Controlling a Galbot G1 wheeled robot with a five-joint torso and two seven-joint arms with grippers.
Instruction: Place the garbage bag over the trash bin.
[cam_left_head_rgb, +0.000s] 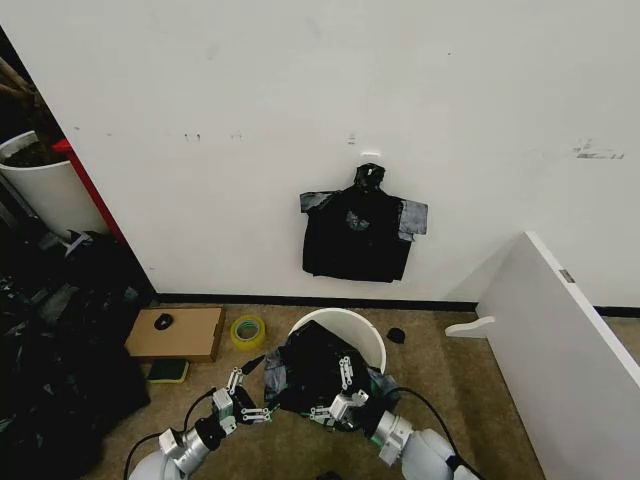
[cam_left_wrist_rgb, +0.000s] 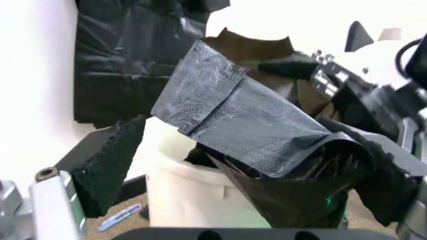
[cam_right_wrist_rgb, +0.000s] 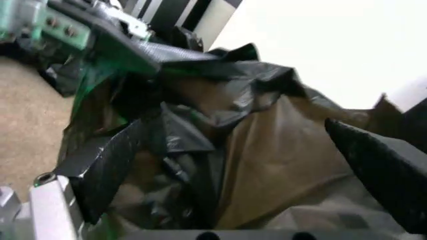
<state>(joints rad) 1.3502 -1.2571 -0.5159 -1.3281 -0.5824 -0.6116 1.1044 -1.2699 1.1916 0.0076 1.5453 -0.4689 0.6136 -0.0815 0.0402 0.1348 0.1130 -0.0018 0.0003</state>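
The trash bin (cam_left_head_rgb: 345, 328) is a round white bucket on the floor just ahead of me. The garbage bag (cam_left_head_rgb: 312, 372), black and crinkly, is bunched over the bin's near rim and hangs partly inside. My left gripper (cam_left_head_rgb: 250, 397) stands open at the bag's left edge. In the left wrist view a grey-black strip of the bag (cam_left_wrist_rgb: 240, 120) runs across the bin (cam_left_wrist_rgb: 193, 190) between the spread fingers (cam_left_wrist_rgb: 107, 167) of my left gripper (cam_left_wrist_rgb: 247, 175). My right gripper (cam_left_head_rgb: 338, 393) is open against the bag's front. In the right wrist view my right gripper (cam_right_wrist_rgb: 240, 170) has crumpled bag (cam_right_wrist_rgb: 220, 145) between its jaws.
A flat black bundle (cam_left_head_rgb: 358, 235) hangs on the white wall. A cardboard box (cam_left_head_rgb: 175, 333) and a tape roll (cam_left_head_rgb: 247, 331) lie left of the bin. A heap of dark bags (cam_left_head_rgb: 50, 350) and a white plant pot stand at far left. A white panel (cam_left_head_rgb: 570, 340) leans at right.
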